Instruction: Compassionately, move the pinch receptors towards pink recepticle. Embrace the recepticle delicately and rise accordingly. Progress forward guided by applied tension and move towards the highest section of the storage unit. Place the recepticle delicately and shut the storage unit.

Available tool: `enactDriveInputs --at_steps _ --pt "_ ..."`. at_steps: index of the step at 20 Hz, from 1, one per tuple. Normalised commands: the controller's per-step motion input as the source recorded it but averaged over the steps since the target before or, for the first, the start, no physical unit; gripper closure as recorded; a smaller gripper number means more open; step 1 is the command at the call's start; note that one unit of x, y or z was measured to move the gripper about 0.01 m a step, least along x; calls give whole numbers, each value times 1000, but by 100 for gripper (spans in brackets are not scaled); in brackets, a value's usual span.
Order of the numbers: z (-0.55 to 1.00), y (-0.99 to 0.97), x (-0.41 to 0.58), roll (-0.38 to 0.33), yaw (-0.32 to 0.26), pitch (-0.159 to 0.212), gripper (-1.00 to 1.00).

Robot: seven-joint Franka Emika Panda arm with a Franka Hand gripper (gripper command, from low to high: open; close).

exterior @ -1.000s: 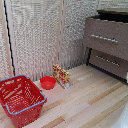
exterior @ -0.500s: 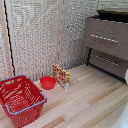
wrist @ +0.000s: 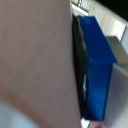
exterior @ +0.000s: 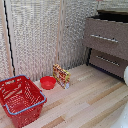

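Exterior view: a dark brown storage unit (exterior: 106, 42) stands at the far right against a pale ribbed wall (exterior: 42, 35). Its highest section (exterior: 105, 36), a wide drawer with a slim silver bar handle (exterior: 104, 38), stands pulled out from the unit's body; a lower drawer (exterior: 107, 62) of like look sits beneath it. On the light wooden floor (exterior: 85, 100), a big red plastic basket (exterior: 20, 99) with a blue rim occupies the near left. A shallow red bowl (exterior: 48, 82) lies just beyond it, and a small patterned box (exterior: 61, 76) stands upright just to the bowl's right. A white rounded shape at the right edge cannot be identified.

Wrist view: a pale pink surface (wrist: 35, 60), very close and blurred, fills most of the picture; it is the pink recepticle. Beside it, touching it, is one blue finger (wrist: 97, 65) of the pinch receptors. How far the jaws stand apart cannot be told, but they hold the pink recepticle.
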Motion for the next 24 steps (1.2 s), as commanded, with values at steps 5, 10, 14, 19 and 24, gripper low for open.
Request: enactDriveInputs --at_steps 5,10,14,19,24 --pt "-28 -623 -86 16 -207 48 100" --pt "-203 -532 -145 65 -180 3 100" --pt "-351 -450 -99 68 -108 8 100" --pt "-334 -207 -75 40 -33 62 -100" --pt "-242 29 -173 0 0 51 -100"
